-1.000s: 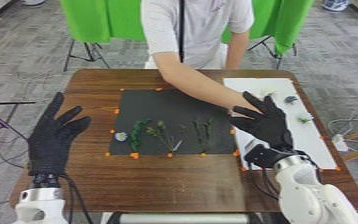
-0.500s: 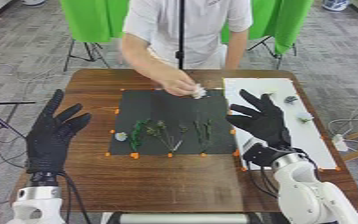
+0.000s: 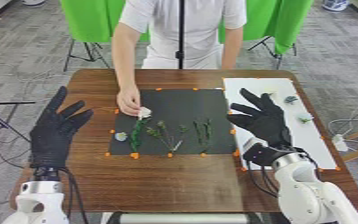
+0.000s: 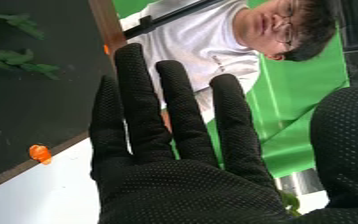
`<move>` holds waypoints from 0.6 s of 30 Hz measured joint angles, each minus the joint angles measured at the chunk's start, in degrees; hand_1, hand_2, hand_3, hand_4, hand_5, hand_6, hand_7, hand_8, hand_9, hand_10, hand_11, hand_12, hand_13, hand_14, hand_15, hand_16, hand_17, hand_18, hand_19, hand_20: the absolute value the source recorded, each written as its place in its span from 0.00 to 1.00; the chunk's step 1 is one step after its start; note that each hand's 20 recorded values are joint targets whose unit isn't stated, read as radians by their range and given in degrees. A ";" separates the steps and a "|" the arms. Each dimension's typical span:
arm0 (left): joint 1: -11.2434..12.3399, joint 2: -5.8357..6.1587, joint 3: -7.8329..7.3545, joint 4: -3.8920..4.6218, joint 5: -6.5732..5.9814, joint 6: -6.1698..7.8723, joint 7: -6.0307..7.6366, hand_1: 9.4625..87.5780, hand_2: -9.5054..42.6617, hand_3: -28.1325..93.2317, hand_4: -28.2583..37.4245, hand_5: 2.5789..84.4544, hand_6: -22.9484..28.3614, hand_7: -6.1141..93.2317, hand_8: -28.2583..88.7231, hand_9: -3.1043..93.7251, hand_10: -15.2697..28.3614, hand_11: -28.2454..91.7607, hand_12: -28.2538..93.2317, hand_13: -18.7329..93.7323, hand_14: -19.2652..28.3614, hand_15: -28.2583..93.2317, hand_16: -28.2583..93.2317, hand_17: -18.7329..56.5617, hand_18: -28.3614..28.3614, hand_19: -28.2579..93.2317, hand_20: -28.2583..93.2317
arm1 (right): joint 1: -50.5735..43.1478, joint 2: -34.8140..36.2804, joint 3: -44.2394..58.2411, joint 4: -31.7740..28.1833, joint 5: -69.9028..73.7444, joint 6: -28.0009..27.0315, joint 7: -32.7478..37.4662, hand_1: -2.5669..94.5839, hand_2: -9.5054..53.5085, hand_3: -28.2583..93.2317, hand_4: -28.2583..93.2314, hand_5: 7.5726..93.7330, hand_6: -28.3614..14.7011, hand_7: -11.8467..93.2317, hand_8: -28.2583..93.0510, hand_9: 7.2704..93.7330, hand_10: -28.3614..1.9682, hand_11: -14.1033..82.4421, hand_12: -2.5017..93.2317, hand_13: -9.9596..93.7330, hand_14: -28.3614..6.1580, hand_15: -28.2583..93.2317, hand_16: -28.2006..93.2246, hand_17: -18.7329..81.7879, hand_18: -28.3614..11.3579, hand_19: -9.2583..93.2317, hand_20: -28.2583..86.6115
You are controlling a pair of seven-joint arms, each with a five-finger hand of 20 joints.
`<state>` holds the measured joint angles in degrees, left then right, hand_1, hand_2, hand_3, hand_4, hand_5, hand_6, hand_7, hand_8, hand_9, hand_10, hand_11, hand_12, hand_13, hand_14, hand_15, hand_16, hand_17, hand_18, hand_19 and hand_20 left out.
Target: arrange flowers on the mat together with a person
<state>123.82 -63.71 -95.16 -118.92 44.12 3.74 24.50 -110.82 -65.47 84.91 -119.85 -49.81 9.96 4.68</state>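
Both robot hands, left (image 3: 51, 141) and right (image 3: 265, 126), open; person's hand (image 3: 129, 101) sets white flower (image 3: 144, 112) at green stem's (image 3: 136, 136) top on dark mat (image 3: 182, 107); a right-hand reach now might collide.

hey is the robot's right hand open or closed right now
Open. The right hand has its fingers straight and apart in the right wrist view, and it holds nothing.

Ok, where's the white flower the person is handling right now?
In the head view, the white flower is at the person's hand, over the black mat's left part, just beyond the leafy green stem.
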 measured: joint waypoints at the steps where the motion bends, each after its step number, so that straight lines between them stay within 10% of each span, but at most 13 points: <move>1: -0.18 0.02 0.04 0.00 0.00 0.00 -0.06 0.16 0.34 0.84 0.01 0.32 0.52 0.17 0.16 0.40 0.75 0.41 0.32 0.45 0.93 0.60 0.18 0.27 1.00 0.83 0.04 | 0.01 0.00 0.00 0.00 -0.08 0.00 0.00 0.20 0.31 0.79 0.01 0.37 0.66 0.22 0.14 0.47 0.35 0.28 0.18 0.49 0.25 0.58 0.33 0.25 0.16 0.57 0.42; 18: 0.20 -0.02 -0.49 -0.78 0.19 -0.02 -0.44 0.16 0.34 0.84 0.02 0.33 0.53 0.17 0.17 0.41 0.76 0.41 0.32 0.45 0.93 0.62 0.17 0.28 1.00 0.86 0.04 | -0.43 0.52 0.73 -1.35 -3.95 1.32 0.33 0.20 0.29 0.81 0.02 0.38 0.66 0.23 0.14 0.50 0.33 0.32 0.18 0.51 0.26 0.62 0.33 0.26 0.15 0.60 0.43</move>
<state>124.02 -63.73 -95.65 -119.70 44.30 3.72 24.05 -111.25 -64.96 85.64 -121.20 -53.76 11.28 5.01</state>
